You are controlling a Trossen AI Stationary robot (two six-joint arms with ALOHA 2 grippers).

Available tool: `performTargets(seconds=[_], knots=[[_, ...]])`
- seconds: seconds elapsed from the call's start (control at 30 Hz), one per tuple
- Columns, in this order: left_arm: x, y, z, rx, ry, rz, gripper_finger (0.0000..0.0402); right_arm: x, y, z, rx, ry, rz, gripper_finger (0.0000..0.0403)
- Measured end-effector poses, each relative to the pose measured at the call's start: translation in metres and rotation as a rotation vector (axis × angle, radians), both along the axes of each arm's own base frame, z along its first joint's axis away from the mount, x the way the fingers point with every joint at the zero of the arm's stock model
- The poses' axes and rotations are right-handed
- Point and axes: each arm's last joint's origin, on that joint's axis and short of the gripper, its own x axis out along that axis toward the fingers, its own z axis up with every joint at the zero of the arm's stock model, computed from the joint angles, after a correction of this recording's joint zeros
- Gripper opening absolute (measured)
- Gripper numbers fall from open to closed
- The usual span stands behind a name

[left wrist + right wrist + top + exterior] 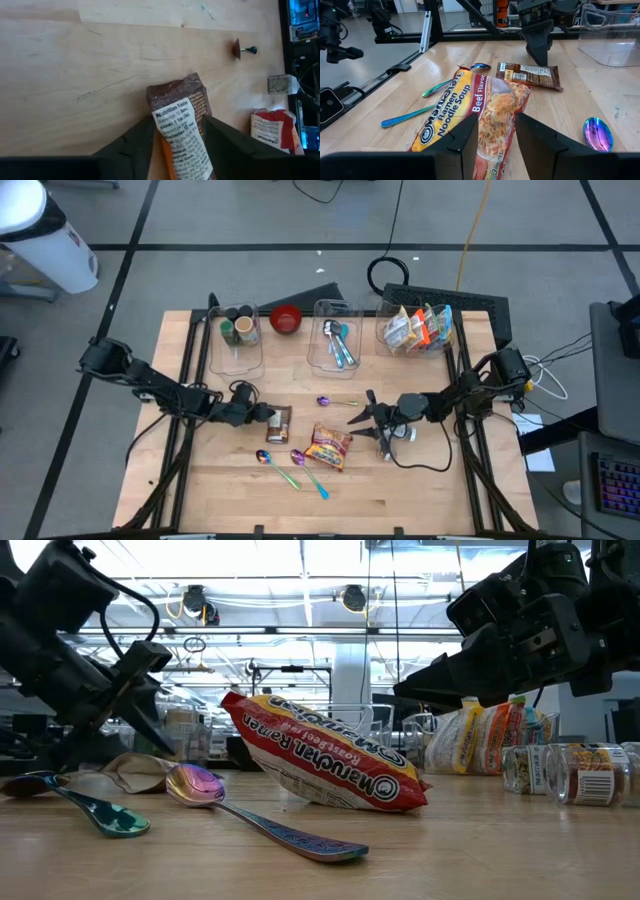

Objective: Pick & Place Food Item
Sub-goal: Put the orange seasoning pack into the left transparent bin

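Observation:
A brown snack packet [281, 421] with a white nutrition label lies left of the table's centre. My left gripper [262, 416] reaches it from the table's left and is closing on it; the right wrist view shows it standing over the packet [529, 75]. A red-and-yellow ramen noodle packet [330, 446] lies on the wood at the centre, clear of both grippers. My right gripper [366, 420] hovers open to the right of it and above it [415, 690]. The ramen packet [487, 107] shows beyond the gap between its fingers. My left gripper has the brown packet between its two closing fingers, which stand astride the two long edges [159, 131] at the end nearest the arm. The fingers [135, 147] slant down from the table's left. The packet lies flat on the wood and stretches away beyond the fingertips.
Two iridescent spoons [266, 459] [303, 463] lie near the front and a purple one [327, 401] behind the ramen. Along the far edge stand a clear bin with jars [236, 332], a red bowl [286, 319], a bin of spoons [337, 340] and a bin of snack packs [416, 330].

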Motion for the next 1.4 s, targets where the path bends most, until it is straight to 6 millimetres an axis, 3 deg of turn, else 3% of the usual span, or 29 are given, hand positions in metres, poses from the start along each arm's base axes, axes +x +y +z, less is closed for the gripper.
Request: performTargets(seconds=[0.2, 0.57, 1.4], knots=[[-0.001, 0.005, -0.002, 0.018, 0.031, 0.018, 0.0127, 0.000, 0.000, 0.000, 0.000, 0.000, 0.000, 0.0125], [-0.002, 0.014, -0.005, 0.069, 0.083, 0.028, 0.0088, 0.000, 0.000, 0.000, 0.001, -0.001, 0.000, 0.0125], [0.000, 0.021, -0.004, 0.122, 0.077, -0.006, 0.0085, 0.000, 0.000, 0.001, 0.007, -0.007, 0.000, 0.0125]])
